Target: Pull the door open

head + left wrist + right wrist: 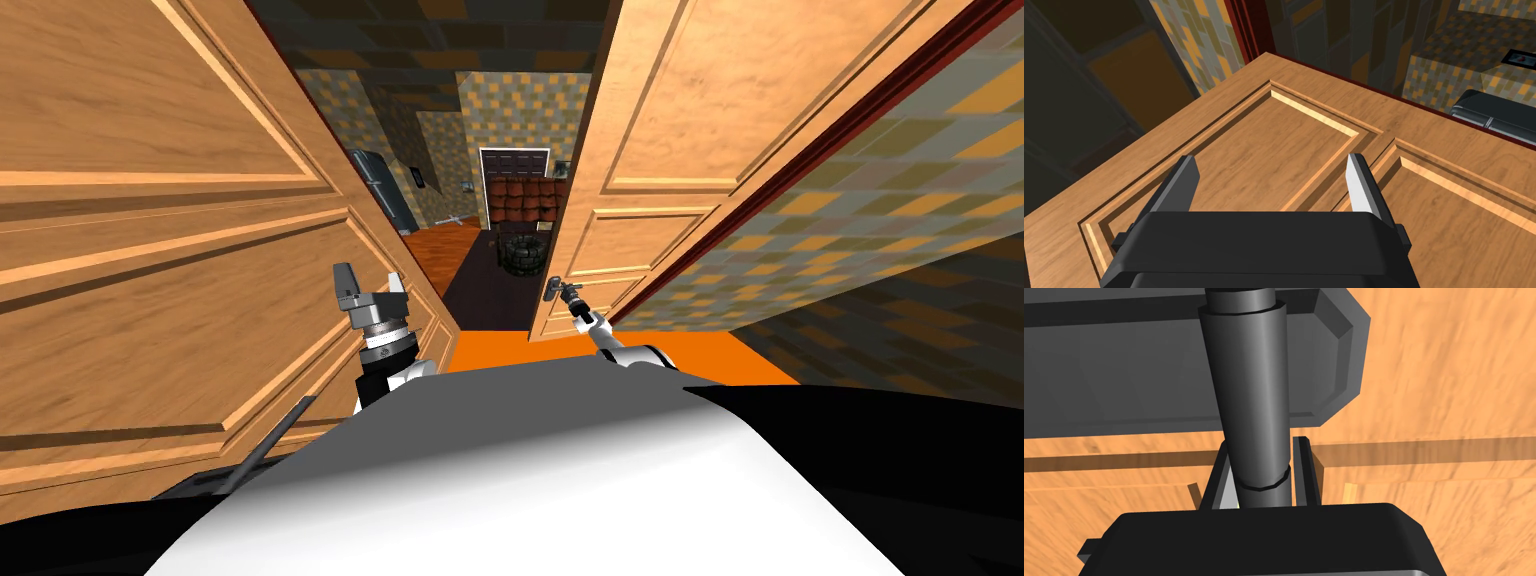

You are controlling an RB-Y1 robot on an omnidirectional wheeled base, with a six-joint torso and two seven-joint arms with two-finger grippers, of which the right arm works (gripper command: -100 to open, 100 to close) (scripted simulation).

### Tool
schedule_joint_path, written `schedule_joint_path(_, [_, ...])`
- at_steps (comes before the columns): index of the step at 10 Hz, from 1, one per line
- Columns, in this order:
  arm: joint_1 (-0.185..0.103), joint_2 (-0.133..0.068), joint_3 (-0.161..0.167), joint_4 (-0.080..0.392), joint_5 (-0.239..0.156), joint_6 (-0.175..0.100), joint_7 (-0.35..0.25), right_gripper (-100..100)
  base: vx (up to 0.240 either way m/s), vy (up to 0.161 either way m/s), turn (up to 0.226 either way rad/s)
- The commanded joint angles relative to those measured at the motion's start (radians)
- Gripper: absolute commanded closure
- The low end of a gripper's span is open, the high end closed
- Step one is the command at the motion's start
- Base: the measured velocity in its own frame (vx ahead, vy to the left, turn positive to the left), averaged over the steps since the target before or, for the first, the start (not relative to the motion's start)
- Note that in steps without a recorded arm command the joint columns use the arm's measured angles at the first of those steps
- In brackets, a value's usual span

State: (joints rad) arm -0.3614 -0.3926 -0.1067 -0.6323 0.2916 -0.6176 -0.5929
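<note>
Right gripper (1261, 448) tight around dark handle (1249, 388), its 2 fingers (1305, 473) half hidden; left gripper (1271, 161) wide.

The door (660, 120) is warm wood with visible grain, smooth and faintly satin; its handle (1251, 388) is dark grey, smooth, with a dull metallic sheen; the wall (880, 210) looks tiled, matt

Head camera looks down between left door (150, 260) and right door (660, 140); wrist cameras face them, seemingly close.
</note>
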Motion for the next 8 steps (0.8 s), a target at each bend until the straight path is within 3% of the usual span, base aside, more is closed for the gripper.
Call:
schedule_joint_path(1, [0.002, -0.011, 0.017, 0.000, 0.011, -0.013, -0.026, 100, -0.181, -0.121, 0.079])
schedule_joint_path(3, [0.004, -0.021, 0.036, -0.001, 0.022, -0.026, -0.051, 100, -0.201, -0.094, 0.069])
schedule_joint_path(4, [0.003, -0.014, 0.032, -0.002, 0.019, -0.021, -0.042, 100, -0.092, -0.036, 0.029])
schedule_joint_path(8, [0.024, -0.041, 0.088, -0.025, 0.073, -0.083, -0.124, 100, -0.200, -0.116, 0.045])
